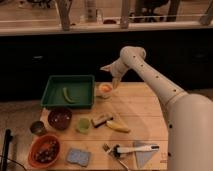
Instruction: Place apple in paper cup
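The apple (105, 88) is seen seated in the mouth of the paper cup (103, 94), just right of the green tray (82, 93) near mid-frame. The gripper (114, 79) is held just above and right of the cup. It is spread open.

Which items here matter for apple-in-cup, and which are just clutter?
Job:
apple, sitting in the paper cup
gripper, just above and right of the cup

Lying about:
green tray
banana
light green cup
grey metal cup
dark bowl
orange bowl
blue sponge
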`<control>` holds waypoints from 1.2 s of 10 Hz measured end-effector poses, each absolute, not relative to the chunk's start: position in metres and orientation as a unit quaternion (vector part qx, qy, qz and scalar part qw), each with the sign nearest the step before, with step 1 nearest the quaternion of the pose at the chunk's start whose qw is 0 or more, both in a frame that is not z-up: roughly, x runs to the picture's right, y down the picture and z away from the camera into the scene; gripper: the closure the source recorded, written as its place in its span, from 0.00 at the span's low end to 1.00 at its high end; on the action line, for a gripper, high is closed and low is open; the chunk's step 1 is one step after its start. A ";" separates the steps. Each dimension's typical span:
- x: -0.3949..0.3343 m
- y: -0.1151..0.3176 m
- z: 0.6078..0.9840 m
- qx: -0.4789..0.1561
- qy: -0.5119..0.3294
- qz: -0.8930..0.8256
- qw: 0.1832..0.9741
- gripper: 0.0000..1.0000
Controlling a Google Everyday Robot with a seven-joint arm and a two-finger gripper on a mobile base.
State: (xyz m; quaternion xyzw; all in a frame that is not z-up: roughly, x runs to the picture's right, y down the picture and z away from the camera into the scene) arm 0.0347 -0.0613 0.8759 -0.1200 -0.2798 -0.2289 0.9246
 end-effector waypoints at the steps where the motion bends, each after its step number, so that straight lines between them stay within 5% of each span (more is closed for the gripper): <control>1: 0.036 -0.061 0.876 -0.120 -0.280 -0.229 0.924 0.20; 12: 0.041 -0.065 0.875 -0.113 -0.285 -0.236 0.922 0.20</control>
